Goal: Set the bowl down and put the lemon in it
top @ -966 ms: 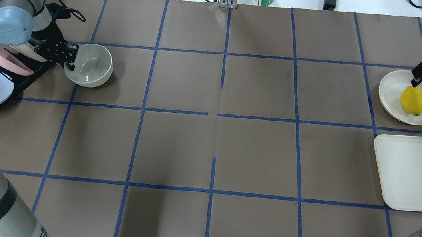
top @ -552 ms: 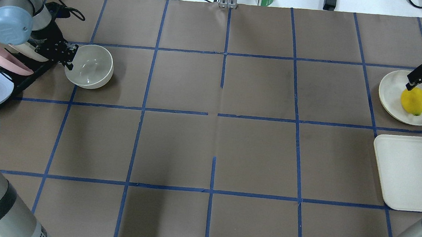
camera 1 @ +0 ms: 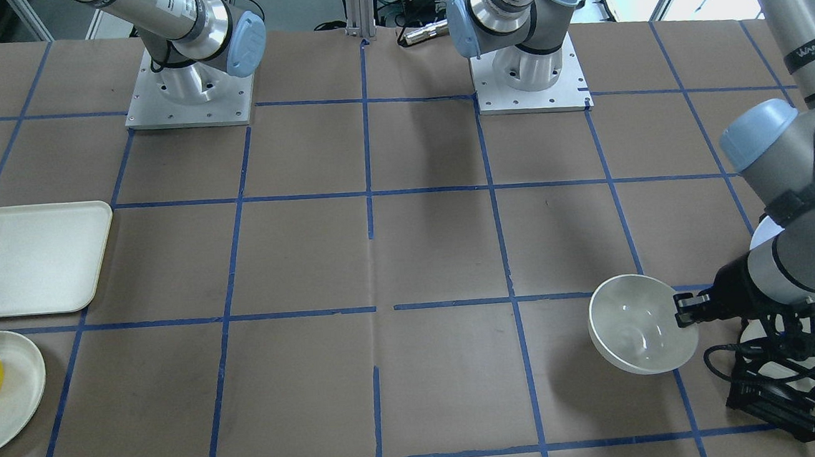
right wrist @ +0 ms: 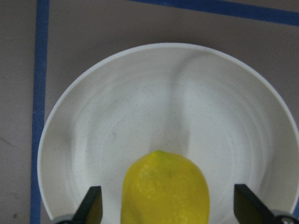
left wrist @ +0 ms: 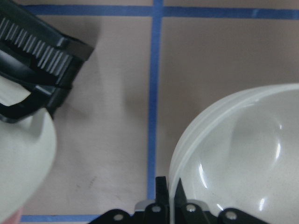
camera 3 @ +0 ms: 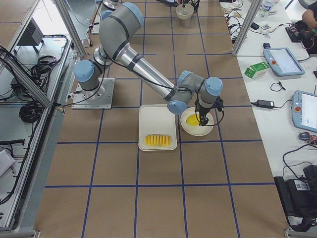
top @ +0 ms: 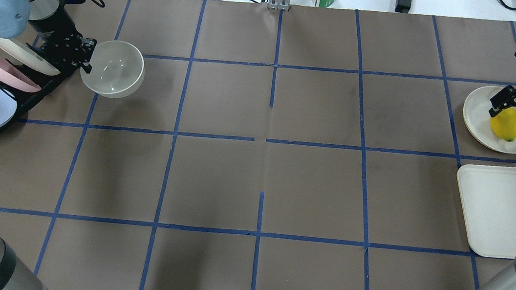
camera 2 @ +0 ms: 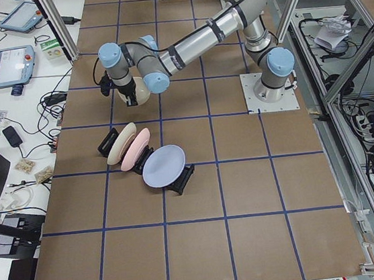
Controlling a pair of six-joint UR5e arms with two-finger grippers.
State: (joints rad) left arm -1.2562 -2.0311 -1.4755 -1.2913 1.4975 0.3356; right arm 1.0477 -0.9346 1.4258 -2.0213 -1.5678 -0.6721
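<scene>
Compared to a second ago, the left claw (top: 87, 57) has carried the bowl (top: 115, 68) a bit farther out from the robot. It's still right beside the plate rack (top: 38, 91) at the left end of the worktop (top: 265, 165). The claw is pinched tight on the bowl's rim, one finger inside and one outside, with the bowl tipped a little. Meanwhile the right claw (top: 512, 108) has dropped down over the lemon (top: 506, 125), which hasn't budged from its cream plate (top: 477, 113). That claw is spread wide with a finger either side of the lemon, and in the wrist view neither one touches it.
</scene>
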